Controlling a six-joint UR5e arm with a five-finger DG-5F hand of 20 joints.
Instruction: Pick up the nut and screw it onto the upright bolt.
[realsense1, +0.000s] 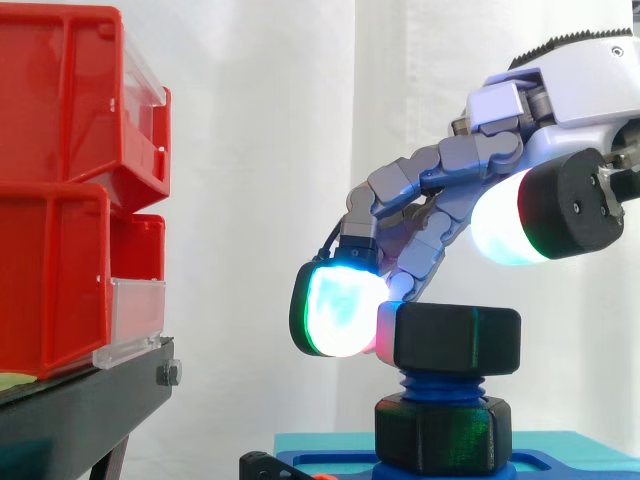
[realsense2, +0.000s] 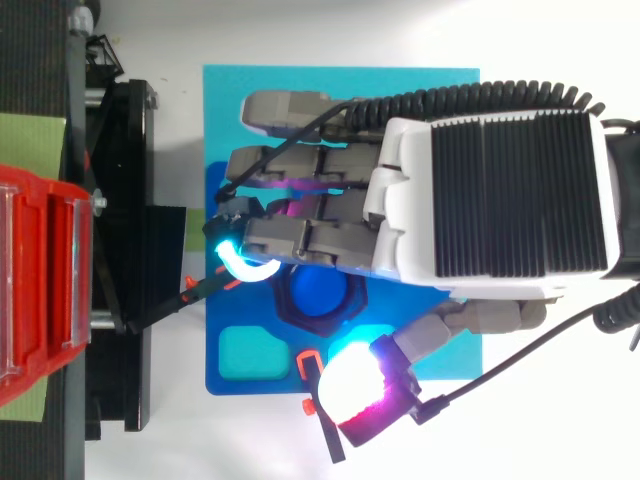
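A black nut (realsense1: 457, 338) sits on top of the upright blue bolt (realsense1: 440, 385), whose thread shows between it and a second black nut (realsense1: 445, 432) lower down. From above, the top nut (realsense2: 300, 312) rings the bolt's blue end. My hand (realsense1: 470, 160) reaches in from the right over the bolt. One bent finger rests its glowing pad (realsense1: 335, 308) against the nut's left side. The thumb pad (realsense1: 520, 215) hangs above and apart from the nut, so nothing is pinched. The palm (realsense2: 500, 190) hides part of the blue base.
The bolt stands on a blue base plate (realsense2: 440, 90) with a cyan square recess (realsense2: 250, 355). Stacked red bins (realsense1: 70, 200) on a black stand (realsense1: 90, 400) are to the left, a short gap from the fingers. A white curtain hangs behind.
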